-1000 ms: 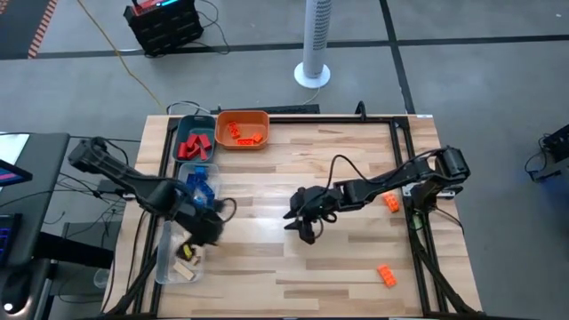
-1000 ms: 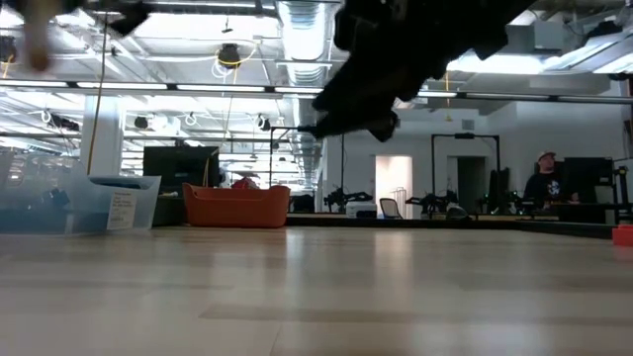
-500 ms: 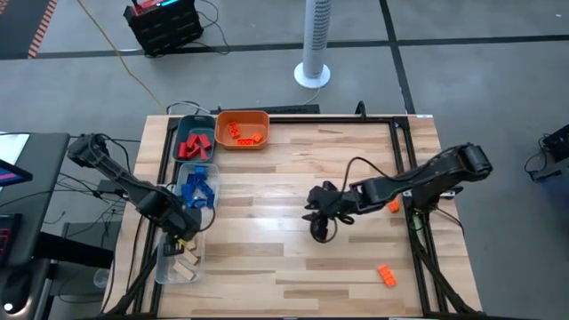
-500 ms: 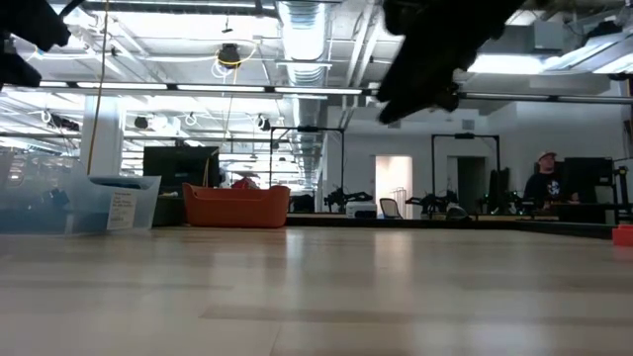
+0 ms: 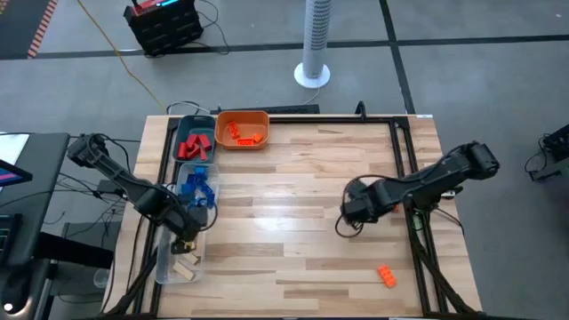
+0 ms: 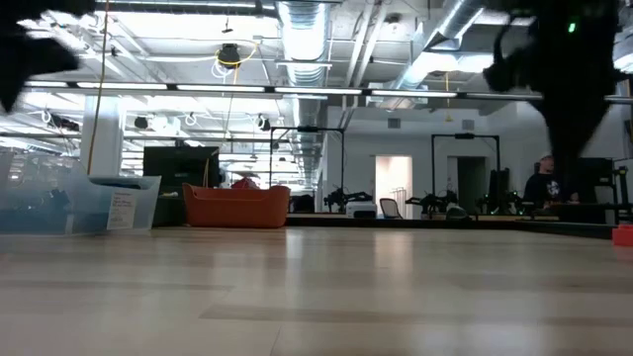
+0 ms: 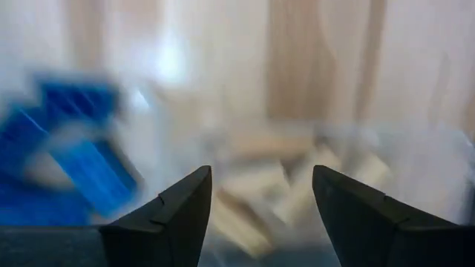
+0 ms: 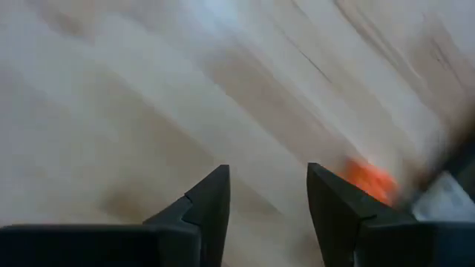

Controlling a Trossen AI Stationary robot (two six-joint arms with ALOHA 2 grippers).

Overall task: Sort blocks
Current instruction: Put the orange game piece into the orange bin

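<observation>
Left gripper: we see the left gripper at about 8 o'clock on the table, over the clear tray; in the left wrist view its fingers stand spread with nothing between them.
Tan blocks: we find the tan wooden blocks inside the clear tray, just below the left gripper; the wrist view shows them as a pale blur.
Blue blocks: we see the blue blocks in a clear compartment at roughly 9 o'clock, just beside the left gripper.
Red blocks: the red blocks lie in the teal tray at about 10 o'clock.
Orange tray: the orange tray sits at 11 o'clock with orange blocks in it.
Right gripper: the right gripper hangs over bare wood at about 4 o'clock; its fingers are apart and grip nothing.
Loose blocks: one orange block lies on the table at 5 o'clock, well apart from the right gripper; another shows blurred ahead of the right wrist.
Background: in the low view a person stands far off in the room.
</observation>
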